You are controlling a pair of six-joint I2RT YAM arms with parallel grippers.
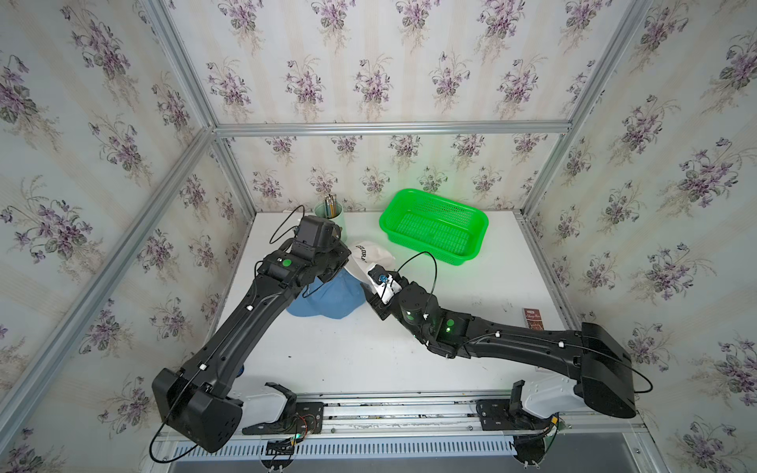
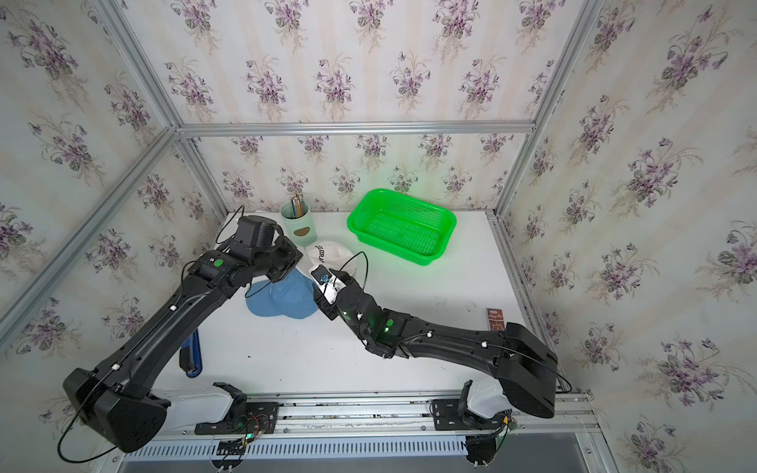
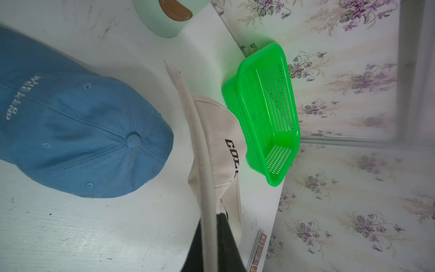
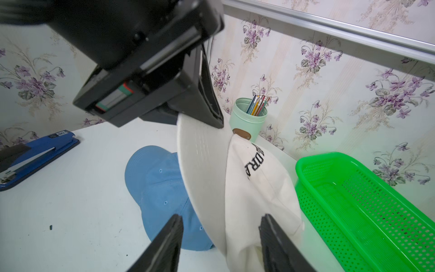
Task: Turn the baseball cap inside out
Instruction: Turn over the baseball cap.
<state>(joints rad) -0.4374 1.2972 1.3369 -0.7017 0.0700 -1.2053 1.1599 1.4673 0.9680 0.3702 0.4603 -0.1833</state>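
Observation:
The white baseball cap (image 1: 370, 256) (image 2: 327, 254) with black lettering hangs above the table, right side out. My left gripper (image 3: 209, 226) is shut on the edge of its stiff brim (image 4: 202, 164), which runs edge-on through the left wrist view. The soft crown (image 4: 259, 188) droops beside the brim. My right gripper (image 4: 221, 219) (image 1: 370, 274) is open just below the cap. Its two black fingers (image 4: 169, 235) stand apart on either side of the brim's lower edge and the crown, gripping nothing.
A blue cap (image 1: 332, 299) (image 3: 82, 131) lies flat under the white one. A green basket (image 1: 434, 223) stands at the back right and a mint cup of pencils (image 1: 331, 211) behind my left wrist. A blue stapler (image 2: 190, 356) lies at the left, a small brown packet (image 1: 533, 319) at the right edge.

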